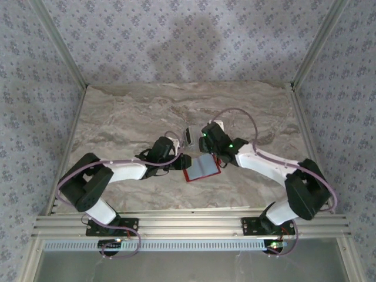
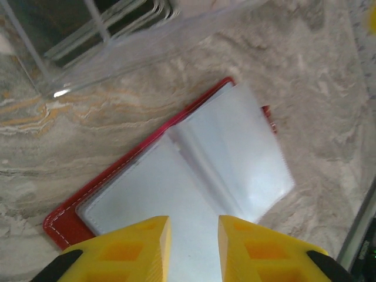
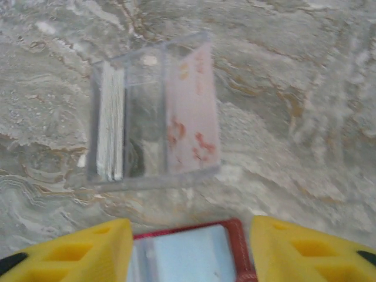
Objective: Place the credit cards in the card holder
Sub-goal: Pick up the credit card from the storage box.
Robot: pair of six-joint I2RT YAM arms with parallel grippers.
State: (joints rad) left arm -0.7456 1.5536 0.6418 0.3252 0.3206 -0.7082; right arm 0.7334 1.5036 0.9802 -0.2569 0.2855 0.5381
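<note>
left gripper (image 2: 194,218): jaws narrow, nothing between them, low over one end of the open card holder (image 2: 194,158), probably pinning it flat. right gripper (image 3: 191,223): jaws wide, empty, above the holder's far edge, facing the credit cards (image 3: 110,126) standing in a clear box (image 3: 154,59) just beyond. Pockets look empty.

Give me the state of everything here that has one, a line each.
Card holder: open, lying flat, pockets up, looking empty.
Cards: in the clear box, not yet in the holder.
Clear box: standing just past the holder, cards inside.
Left gripper: open a little, over the holder's pockets.
Right gripper: open wide, empty, over the holder's far edge, facing the box.
</note>
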